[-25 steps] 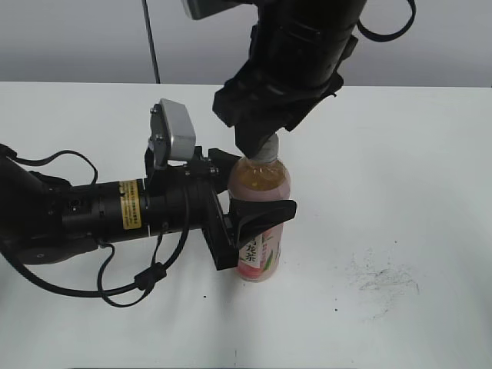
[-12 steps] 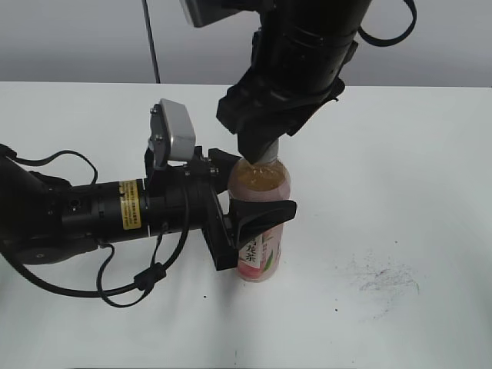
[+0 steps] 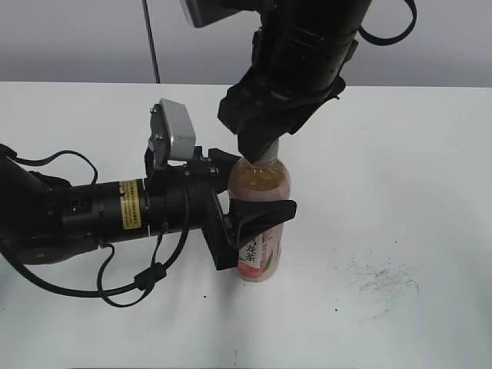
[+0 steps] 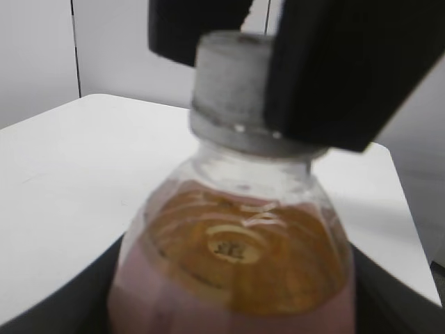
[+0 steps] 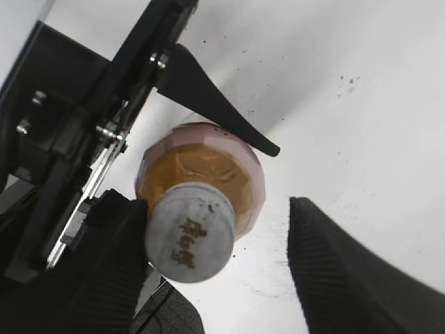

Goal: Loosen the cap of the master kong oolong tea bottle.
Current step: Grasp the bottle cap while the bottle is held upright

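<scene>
The master kong oolong tea bottle [image 3: 258, 258] stands upright on the white table [image 3: 415, 169], amber tea above its pink label. My left gripper [image 3: 260, 184] comes in from the left and is shut on the bottle's body, one finger on each side. The bottle [image 4: 236, 243] fills the left wrist view. My right gripper [image 3: 263, 150] hangs from above, open around the grey-white cap [image 3: 267, 159]. In the right wrist view the cap [image 5: 188, 233] rests against the left finger [image 5: 111, 271], with a wide gap to the other finger [image 5: 348, 271].
Dark scuff marks [image 3: 384, 278] lie on the table to the right of the bottle. The left arm's black body and cables [image 3: 115, 288] take up the left side. A thin dark pole [image 3: 150, 38] rises at the back.
The right gripper has stayed almost still over the cap. The bottle and the left gripper have not moved.
</scene>
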Tool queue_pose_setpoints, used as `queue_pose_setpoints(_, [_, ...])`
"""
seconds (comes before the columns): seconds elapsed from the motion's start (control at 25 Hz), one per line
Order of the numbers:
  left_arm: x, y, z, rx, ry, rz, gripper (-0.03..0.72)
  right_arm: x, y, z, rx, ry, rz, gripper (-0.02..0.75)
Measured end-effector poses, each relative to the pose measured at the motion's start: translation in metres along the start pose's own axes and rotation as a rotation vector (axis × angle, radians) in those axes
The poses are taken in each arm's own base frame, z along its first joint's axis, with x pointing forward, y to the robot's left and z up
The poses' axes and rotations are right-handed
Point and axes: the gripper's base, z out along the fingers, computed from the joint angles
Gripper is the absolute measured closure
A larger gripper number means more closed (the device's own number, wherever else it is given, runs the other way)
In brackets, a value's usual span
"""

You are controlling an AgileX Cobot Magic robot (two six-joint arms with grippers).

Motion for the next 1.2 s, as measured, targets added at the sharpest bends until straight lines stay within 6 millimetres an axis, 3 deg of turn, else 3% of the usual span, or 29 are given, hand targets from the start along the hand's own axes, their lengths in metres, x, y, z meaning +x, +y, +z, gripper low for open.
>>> queue_pose_setpoints(0.24, [0.0000, 0.0000, 0.0000, 0.000, 0.000, 0.000, 0.240, 0.0003, -0.0021, 0.0000, 0.020, 0.003, -0.010, 0.169])
queue_pose_setpoints(1.2, [0.0000, 0.0000, 0.0000, 0.000, 0.000, 0.000, 0.240, -0.0006, -0.0005, 0.0048, -0.007, 0.011, -0.050, 0.265])
